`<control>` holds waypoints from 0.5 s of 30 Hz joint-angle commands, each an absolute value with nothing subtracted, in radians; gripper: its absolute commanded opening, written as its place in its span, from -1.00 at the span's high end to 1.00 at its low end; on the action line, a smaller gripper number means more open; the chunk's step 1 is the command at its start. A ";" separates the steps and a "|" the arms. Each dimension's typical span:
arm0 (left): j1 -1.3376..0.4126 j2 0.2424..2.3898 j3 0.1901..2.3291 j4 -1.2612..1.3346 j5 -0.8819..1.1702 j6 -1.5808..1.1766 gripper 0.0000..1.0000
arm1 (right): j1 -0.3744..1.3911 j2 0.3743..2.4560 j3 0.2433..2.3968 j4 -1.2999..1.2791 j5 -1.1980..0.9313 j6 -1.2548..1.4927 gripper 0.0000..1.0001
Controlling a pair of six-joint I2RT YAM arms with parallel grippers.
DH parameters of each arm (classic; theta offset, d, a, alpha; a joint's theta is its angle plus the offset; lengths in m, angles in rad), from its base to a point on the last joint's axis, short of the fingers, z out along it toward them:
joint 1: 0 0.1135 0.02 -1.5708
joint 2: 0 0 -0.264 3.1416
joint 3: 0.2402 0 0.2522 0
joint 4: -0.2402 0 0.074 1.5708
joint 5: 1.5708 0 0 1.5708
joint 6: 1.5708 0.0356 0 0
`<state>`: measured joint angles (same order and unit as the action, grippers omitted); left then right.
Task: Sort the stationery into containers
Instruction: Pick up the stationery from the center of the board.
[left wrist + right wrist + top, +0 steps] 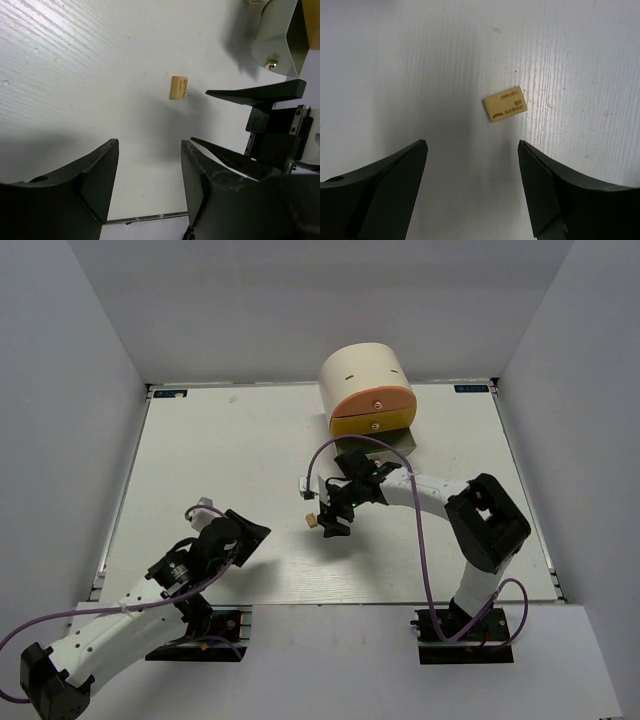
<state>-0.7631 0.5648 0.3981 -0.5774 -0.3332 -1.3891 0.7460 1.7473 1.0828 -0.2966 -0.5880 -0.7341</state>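
Note:
A tan eraser lies flat on the white table. My right gripper hovers just right of it, open and empty. In the right wrist view the eraser lies ahead of the open gripper, slightly right of centre and outside the jaws. My left gripper is open and empty at the near left. In its view the eraser lies further ahead. The cream desk unit stands at the back, its orange drawer above its yellow drawer, both shut. No pens, highlighters or grey eraser are in view.
The right arm's black fingers show at the right of the left wrist view. Purple cables loop round both arms. White walls enclose the table on three sides.

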 commanded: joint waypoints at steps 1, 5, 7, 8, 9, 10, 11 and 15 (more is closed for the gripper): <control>-0.765 0.540 0.387 -0.621 -0.351 -1.396 -0.25 | 0.759 1.782 1.141 -0.282 -0.549 -0.785 -0.57; -0.765 0.529 0.376 -0.641 -0.360 -1.405 -0.25 | 0.775 1.830 1.189 -0.268 -0.500 -0.778 -0.57; -0.765 0.520 0.376 -0.652 -0.370 -1.405 -0.25 | 0.776 1.862 1.219 -0.262 -0.494 -0.782 -0.57; -0.765 0.520 0.376 -0.661 -0.370 -1.405 -0.25 | 0.781 1.873 1.230 -0.267 -0.486 -0.793 -0.60; -0.765 0.520 0.376 -0.661 -0.370 -1.414 -0.25 | 0.782 1.882 1.235 -0.267 -0.477 -0.805 -0.60; -0.765 0.520 0.376 -0.661 -0.370 -1.414 -0.25 | 0.785 1.900 1.249 -0.267 -0.473 -0.807 -0.60; -0.765 0.511 0.376 -0.661 -0.370 -1.414 -0.25 | 0.793 1.907 1.256 -0.264 -0.466 -0.818 -0.60; -0.765 0.502 0.376 -0.681 -0.370 -1.414 -0.25 | 0.805 1.939 1.284 -0.281 -0.459 -0.845 -0.60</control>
<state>-0.7631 0.5152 0.3840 -0.6540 -0.3431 -1.4048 0.7902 1.9236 1.2423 -0.2817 -0.4728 -0.8017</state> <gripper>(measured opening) 0.626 0.798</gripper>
